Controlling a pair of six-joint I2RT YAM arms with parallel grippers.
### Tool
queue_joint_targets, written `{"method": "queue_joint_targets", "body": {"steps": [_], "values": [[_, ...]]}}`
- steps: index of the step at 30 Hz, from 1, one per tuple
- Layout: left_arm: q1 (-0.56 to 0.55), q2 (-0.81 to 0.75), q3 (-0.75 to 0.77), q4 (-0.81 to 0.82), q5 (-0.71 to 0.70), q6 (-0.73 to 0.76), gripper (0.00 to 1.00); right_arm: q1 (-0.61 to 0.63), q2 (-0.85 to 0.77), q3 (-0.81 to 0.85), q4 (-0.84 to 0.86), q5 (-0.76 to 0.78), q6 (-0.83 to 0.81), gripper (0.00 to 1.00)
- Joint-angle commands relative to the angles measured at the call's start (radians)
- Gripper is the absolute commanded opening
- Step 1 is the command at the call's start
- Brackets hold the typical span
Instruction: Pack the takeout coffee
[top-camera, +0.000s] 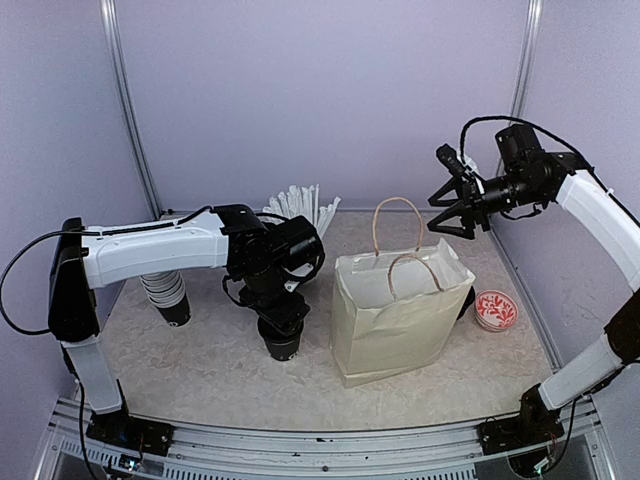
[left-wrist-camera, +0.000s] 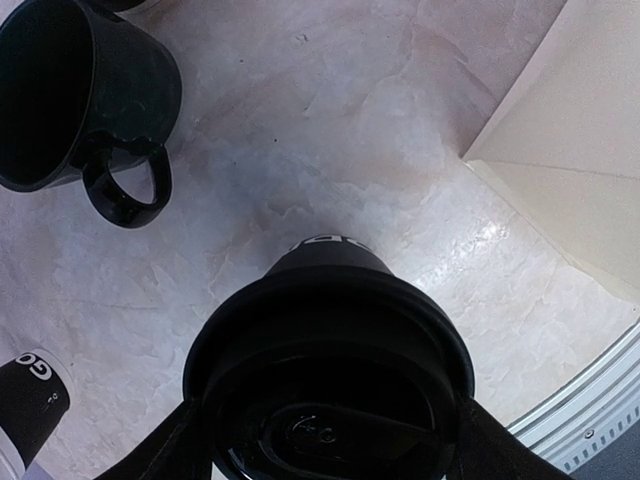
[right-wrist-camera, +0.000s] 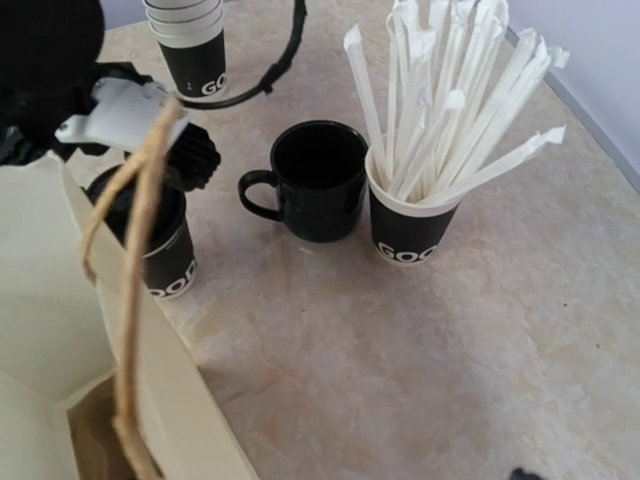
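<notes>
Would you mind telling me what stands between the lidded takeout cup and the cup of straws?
The black handled mug stands between the lidded takeout cup and the cup of straws, as the right wrist view shows.

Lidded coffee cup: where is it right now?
Top view, left of centre: the lidded coffee cup stands under the left gripper, just left of the paper bag.

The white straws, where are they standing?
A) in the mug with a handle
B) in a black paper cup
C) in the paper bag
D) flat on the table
B: the white straws stand bunched in a black paper cup, right beside the mug, which holds none of them.
</notes>
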Motion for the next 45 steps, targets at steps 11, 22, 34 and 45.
{"method": "queue_joint_targets", "body": {"steps": [11, 22, 34, 45], "values": [[0.027, -0.055, 0.182, -0.196, -0.176, -0.072, 0.71, 0.020, -0.011, 0.164, -0.244, -0.136, -0.150, 0.83], [-0.026, -0.157, 0.533, -0.245, -0.266, -0.118, 0.67, 0.104, 0.052, 0.143, -0.274, -0.020, -0.172, 0.80], [-0.140, -0.263, 0.637, 0.001, -0.178, -0.027, 0.67, 0.215, 0.128, 0.145, -0.214, 0.112, -0.137, 0.63], [-0.166, -0.244, 0.629, 0.035, -0.148, -0.005, 0.67, 0.251, 0.190, 0.164, -0.265, 0.172, -0.129, 0.14]]}}
